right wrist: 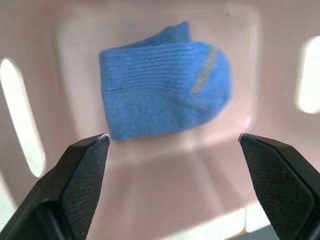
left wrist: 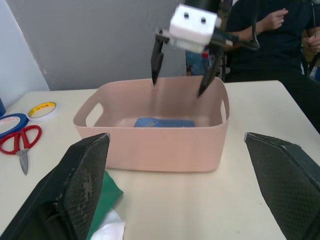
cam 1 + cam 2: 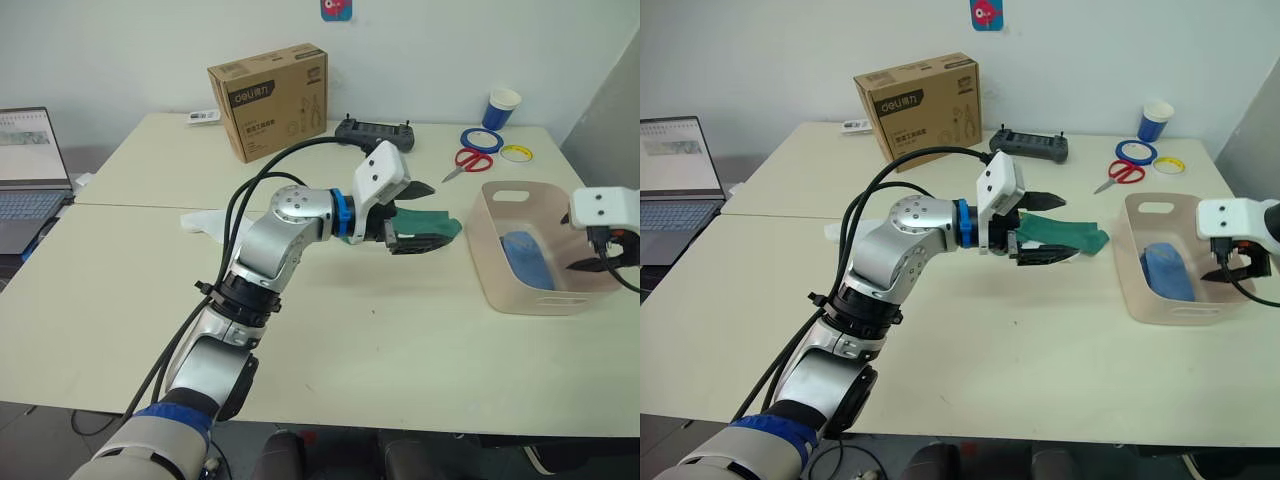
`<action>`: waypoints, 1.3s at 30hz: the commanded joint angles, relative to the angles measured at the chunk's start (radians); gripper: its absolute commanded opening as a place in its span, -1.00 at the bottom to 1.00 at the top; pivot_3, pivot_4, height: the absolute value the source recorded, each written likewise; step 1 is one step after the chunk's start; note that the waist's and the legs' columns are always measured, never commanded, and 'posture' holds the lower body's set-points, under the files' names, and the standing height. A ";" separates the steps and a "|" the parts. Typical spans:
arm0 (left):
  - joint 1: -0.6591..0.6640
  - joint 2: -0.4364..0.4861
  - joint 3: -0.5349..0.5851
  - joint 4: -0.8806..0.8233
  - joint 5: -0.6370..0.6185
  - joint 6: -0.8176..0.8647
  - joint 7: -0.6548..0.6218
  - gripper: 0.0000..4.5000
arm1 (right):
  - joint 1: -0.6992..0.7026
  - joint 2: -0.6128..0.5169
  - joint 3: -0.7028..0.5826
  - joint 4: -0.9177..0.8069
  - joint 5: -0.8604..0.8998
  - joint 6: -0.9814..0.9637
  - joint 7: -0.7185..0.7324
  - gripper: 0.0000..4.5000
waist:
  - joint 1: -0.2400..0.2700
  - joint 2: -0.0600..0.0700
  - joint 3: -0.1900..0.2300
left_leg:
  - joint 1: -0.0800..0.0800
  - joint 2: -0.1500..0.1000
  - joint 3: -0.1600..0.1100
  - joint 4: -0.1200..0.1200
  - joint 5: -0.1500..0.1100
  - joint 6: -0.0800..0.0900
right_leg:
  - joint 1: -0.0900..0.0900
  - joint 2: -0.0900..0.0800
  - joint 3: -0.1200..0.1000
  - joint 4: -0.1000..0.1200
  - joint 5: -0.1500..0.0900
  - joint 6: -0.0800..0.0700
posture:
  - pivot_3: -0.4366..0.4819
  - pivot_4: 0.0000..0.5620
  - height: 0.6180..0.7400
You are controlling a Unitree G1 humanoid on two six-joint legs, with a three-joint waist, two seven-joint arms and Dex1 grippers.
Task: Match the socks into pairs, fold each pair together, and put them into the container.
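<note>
Black fingers (image 2: 85, 190) of my left gripper (image 3: 415, 215) fill the lower corners of the left wrist view, spread wide apart. Beside the lower-left finger there, I see a dark green sock (image 2: 107, 200) with a bit of white cloth under it; whether I am actually pinching it I cannot tell from that view. In the head views, at the centre of the frame, the green sock (image 3: 1070, 237) sticks out to the right from behind my left fingers, lying on the cream table (image 3: 400, 340), so it is neither caught against one finger nor squeezed between both.

Right of centre sits the pale pink container (image 3: 500, 280), with its oval handle slot toward the far side. Inside it lies a folded pair of light blue socks (image 1: 162, 85), resting flat on the bottom. My right gripper (image 3: 608, 262) hangs over the near right rim of the container, at the right edge of the frame, its fingers (image 1: 82, 175) spread wide and empty, pointing down at the blue socks.

Left of centre, behind my left arm, a white sock (image 3: 205, 222) lies on the table. In the upper part of the frame stand a brown cardboard box (image 3: 268, 100), a black controller (image 3: 375, 130), red scissors (image 3: 470, 160), rolls of tape (image 3: 482, 138) and a blue cup (image 3: 500, 108). A laptop (image 3: 30, 170) sits at the left edge.
</note>
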 commanded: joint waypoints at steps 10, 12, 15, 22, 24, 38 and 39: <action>0.248 0.201 0.247 -0.282 -0.006 0.057 0.206 1.00 | 0.182 0.446 -0.310 -0.561 0.379 0.517 -0.392 0.98 | -0.008 0.000 0.000 | 0.003 0.002 -0.003 0.000 0.001 -0.002 | 0.000 0.001 -0.002 0.012 0.000 -0.001 | -0.05 -0.47 1.00; 0.391 0.228 0.316 -0.391 -0.017 0.112 0.269 1.00 | 0.307 0.592 -0.304 -0.731 0.399 0.562 -0.550 0.98 | -0.001 0.000 0.000 | 0.002 0.002 -0.003 0.000 0.001 -0.002 | -0.001 0.001 -0.003 0.013 -0.001 0.000 | -0.05 -0.47 1.00; 0.601 0.210 0.384 -0.497 0.008 0.094 0.371 1.00 | 0.507 0.734 -0.278 -0.859 0.337 0.527 -0.746 0.98 | 0.006 -0.001 -0.001 | 0.002 0.002 -0.003 0.000 0.001 -0.002 | -0.001 0.000 -0.003 0.013 -0.003 0.001 | -0.05 -0.47 1.00; 0.983 0.089 0.421 -0.620 0.062 -0.013 0.556 1.00 | 0.886 0.828 -0.229 -0.956 0.237 0.372 -0.951 0.98 | 0.027 -0.002 -0.001 | 0.002 0.000 0.000 0.001 0.001 -0.002 | 0.001 -0.003 -0.001 0.007 -0.003 0.000 | -0.05 -0.47 1.00; 1.055 0.063 0.406 -0.629 0.076 -0.056 0.574 1.00 | 0.955 0.838 -0.224 -0.984 0.229 0.367 -0.980 0.98 | 0.023 -0.003 -0.001 | 0.002 0.000 0.001 0.001 0.001 -0.002 | 0.001 -0.003 0.000 0.007 -0.002 0.000 | -0.05 -0.47 1.00; 1.051 0.082 0.380 -0.603 0.059 -0.062 0.577 1.00 | 0.963 0.842 -0.223 -1.038 0.229 0.425 -1.059 0.98 | 0.006 -0.007 -0.005 | 0.005 0.003 0.000 -0.001 0.001 -0.002 | 0.001 0.002 0.000 0.009 -0.005 0.002 | -0.05 -0.47 1.00; 1.025 0.092 0.372 -0.599 0.059 -0.054 0.571 1.00 | 0.945 0.832 -0.221 -1.030 0.228 0.430 -1.053 0.98 | 0.006 -0.007 -0.005 | 0.005 0.003 0.000 -0.001 0.001 -0.002 | 0.001 0.002 0.000 0.009 -0.005 0.002 | -0.05 -0.47 1.00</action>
